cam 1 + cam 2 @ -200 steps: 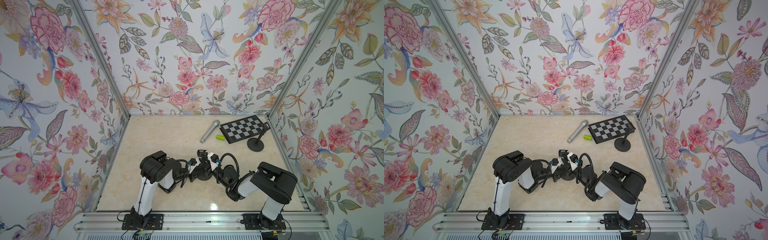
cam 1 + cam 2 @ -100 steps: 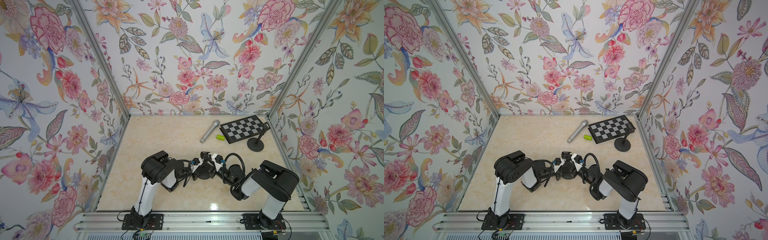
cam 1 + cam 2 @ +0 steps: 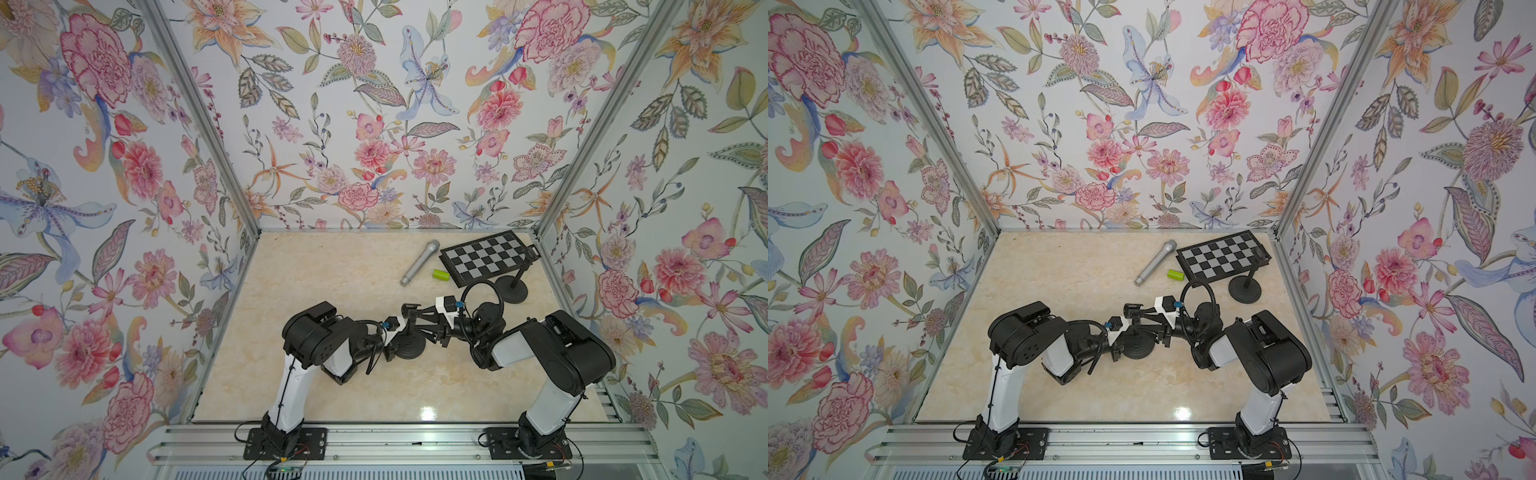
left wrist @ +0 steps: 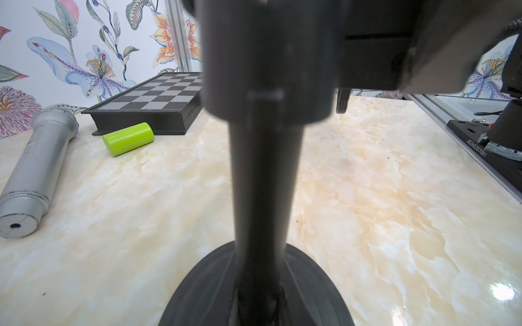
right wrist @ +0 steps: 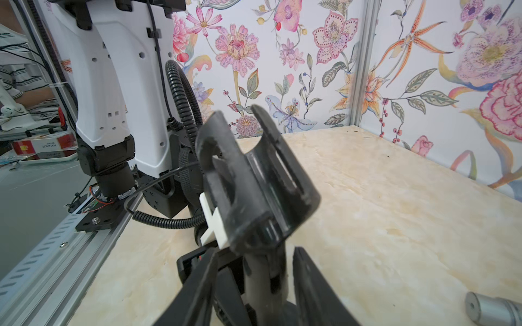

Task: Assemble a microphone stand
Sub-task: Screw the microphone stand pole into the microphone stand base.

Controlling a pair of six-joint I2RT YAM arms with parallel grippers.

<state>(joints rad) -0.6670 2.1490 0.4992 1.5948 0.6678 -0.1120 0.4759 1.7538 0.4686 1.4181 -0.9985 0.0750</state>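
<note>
Right wrist view: right pincer (image 5: 254,252) agape astride stand pole (image 5: 261,282), left pincer (image 3: 402,333) tight on it, arms low

Your cream, marble-patterned tabletop (image 3: 332,291) carries five things. Near its middle, a black microphone stand (image 3: 409,347) sits upright on its round disc base. Toward the far right corner you have a silver metal microphone (image 3: 419,262) lying flat and a lime-green plastic cylinder (image 3: 441,274) on its side just beside it. Next comes a flat black-and-grey chequered board (image 3: 486,257), with a second black round-based stand (image 3: 512,289) at its near corner.
</note>
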